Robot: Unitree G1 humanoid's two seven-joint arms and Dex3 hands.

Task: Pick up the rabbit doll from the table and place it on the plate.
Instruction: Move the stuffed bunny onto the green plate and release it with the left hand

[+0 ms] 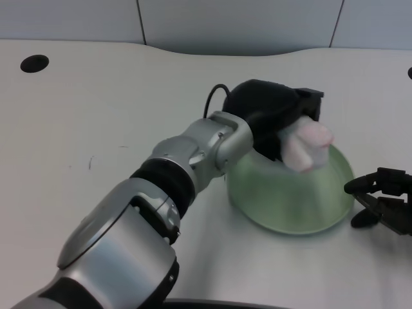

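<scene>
A pale pink and white rabbit doll (307, 144) hangs over the far edge of the green translucent plate (293, 199). My left hand (273, 112) grips the doll from the left, its black fingers wrapped around the doll's near side. The silver left forearm (199, 151) stretches across the table from the lower left to the plate. Part of the doll is hidden inside the hand, and the hand covers the plate's far left rim. Whether the doll touches the plate I cannot tell.
My right hand (383, 199) rests on the white table (96, 109) just right of the plate. A round black hole (34, 63) sits in the table's far left corner. The table's back edge runs along a grey wall.
</scene>
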